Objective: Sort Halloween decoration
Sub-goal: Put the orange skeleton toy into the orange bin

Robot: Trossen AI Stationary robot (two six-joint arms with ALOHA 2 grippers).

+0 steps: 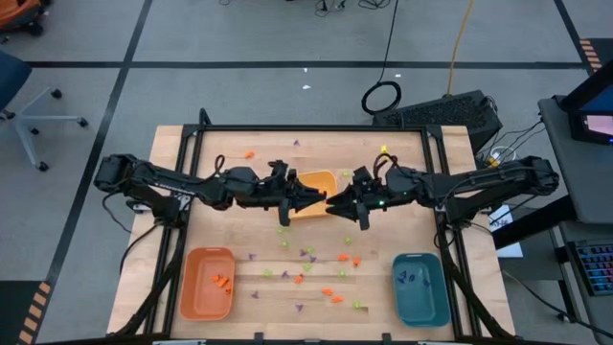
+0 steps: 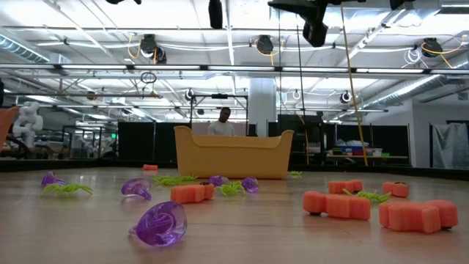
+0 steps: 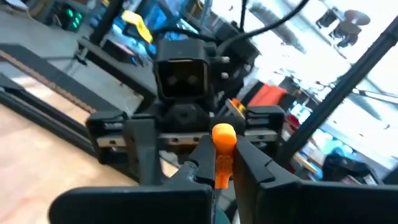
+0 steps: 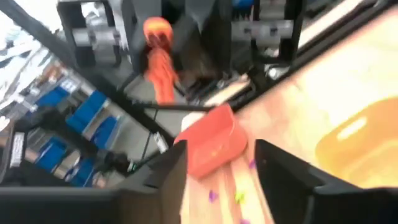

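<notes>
My left gripper (image 3: 219,171) is clamped on an orange decoration piece (image 3: 222,152), held in the air nose to nose with the right gripper (image 4: 221,171), whose fingers stand apart and empty. Both meet above the yellow tray (image 1: 316,182) at mid-table. The wooden table (image 1: 192,230) sits on grey floor with black lines; past it I see a hall with bright ceiling lights. More orange, green and purple pieces (image 1: 306,268) lie scattered between the orange tray (image 1: 207,287) and the teal tray (image 1: 421,292); each already holds a few.
</notes>
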